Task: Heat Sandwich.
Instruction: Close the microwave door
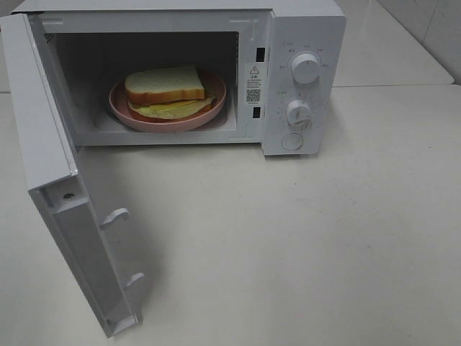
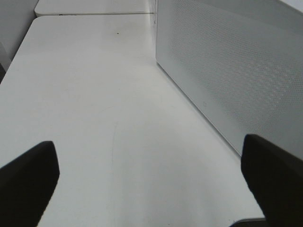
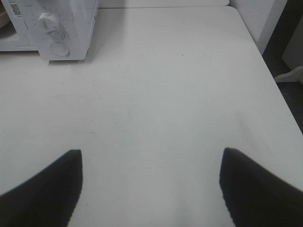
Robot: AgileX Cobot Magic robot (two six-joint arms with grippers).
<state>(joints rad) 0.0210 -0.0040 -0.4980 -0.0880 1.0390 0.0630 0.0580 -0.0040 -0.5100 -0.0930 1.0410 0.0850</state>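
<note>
**Sandwich** point(image 1: 166, 90). Lies on the pink plate point(image 1: 216, 109) inside the cavity of the white microwave point(image 1: 302, 29). Well ahead of both tools, touched by neither.

**Left tool** point(image 2: 150, 158). Spread as wide as it goes, gripping nothing. Hovers over the counter point(image 2: 94, 94), close alongside a white perforated panel point(image 2: 227, 61) of the microwave. Door face or side wall: cannot tell.

**Right tool** point(image 3: 151, 163). Likewise spread wide, gripping nothing. Hovers over open counter, with the microwave's control end ahead and off to one side, well apart.

**Progress, as judged.**
- Loading looks complete: plate fully within the cavity, no overhang past the sill.
- Left to do: swing shut the door point(image 1: 50, 166), hanging wide open on the left tool's side.
- Then set the upper knob point(image 1: 305, 68) and the lower knob point(image 1: 297, 112).
- Heating apparently not begun.

**Edges and room.**
- Door's free edge, with two latch hooks point(image 1: 115, 216), projects over the counter in front of the oven, nearest the left tool. Probably calls for a push from outside the door's swing.
- Broad open counter ahead of and around the right tool.
- Counter edge runs on the right tool's side away from the microwave, with a drop beyond. Worth keeping clear of.
- Round button point(image 1: 292, 141) sits just below the knobs, on the right tool's side of the oven.
</note>
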